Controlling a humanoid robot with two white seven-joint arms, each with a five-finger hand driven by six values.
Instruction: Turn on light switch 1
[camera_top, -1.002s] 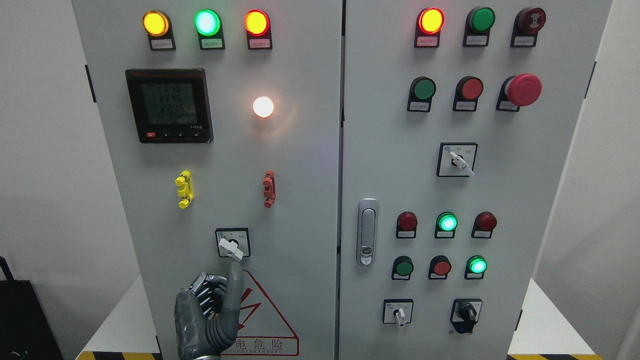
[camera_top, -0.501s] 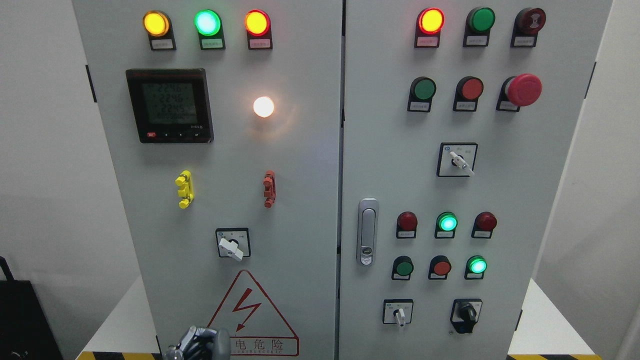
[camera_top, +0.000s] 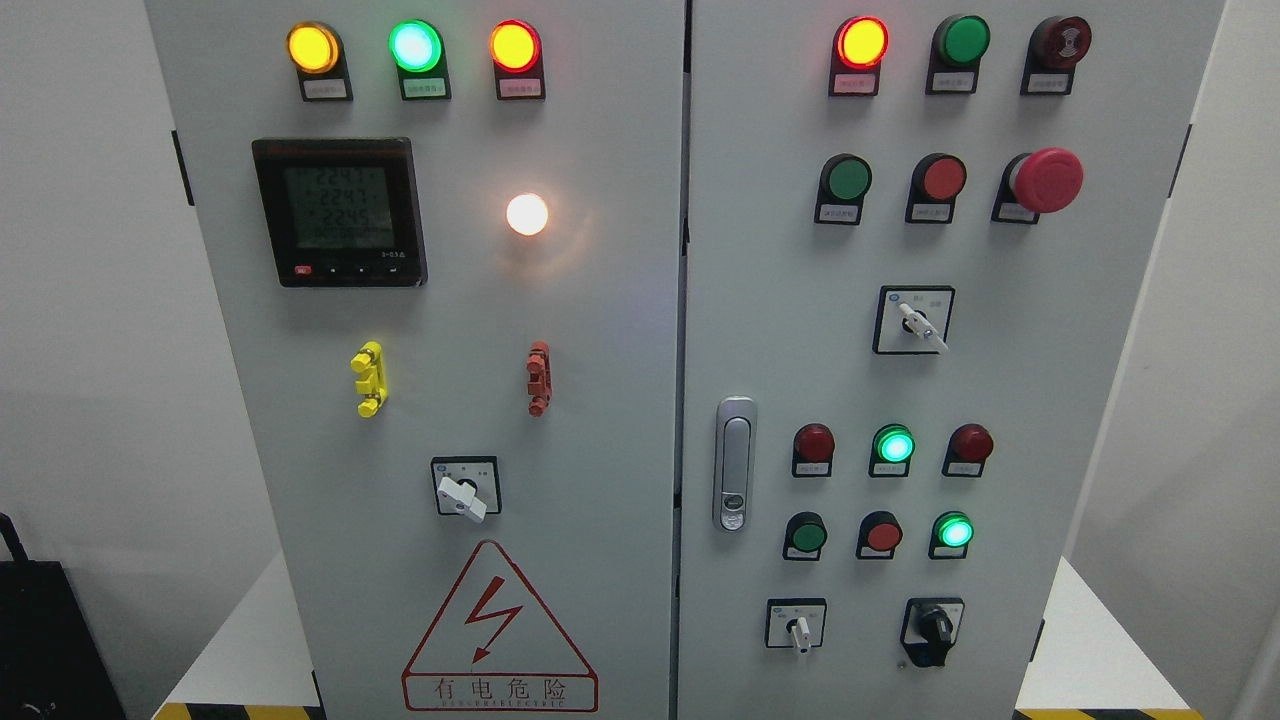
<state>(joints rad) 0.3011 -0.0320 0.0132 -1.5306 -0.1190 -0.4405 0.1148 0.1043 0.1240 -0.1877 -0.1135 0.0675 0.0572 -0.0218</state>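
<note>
On the lower part of the left cabinet door sits a white rotary switch (camera_top: 463, 494) in a black-framed plate, its knob pointing down to the right. Above it a round white lamp (camera_top: 527, 213) glows brightly. Neither of my hands shows in the head view.
The left door also carries a black digital meter (camera_top: 340, 211), three lit lamps (camera_top: 414, 45) along the top, a yellow clip (camera_top: 368, 378), a red clip (camera_top: 538, 377) and a red warning triangle (camera_top: 499, 625). The right door has a chrome latch handle (camera_top: 735, 463), a red mushroom button (camera_top: 1046, 179) and more switches.
My left hand, whose fingertip touched the white rotary switch a second ago, dropped down and left the picture at the bottom edge. The switch knob and lamp look unchanged.
</note>
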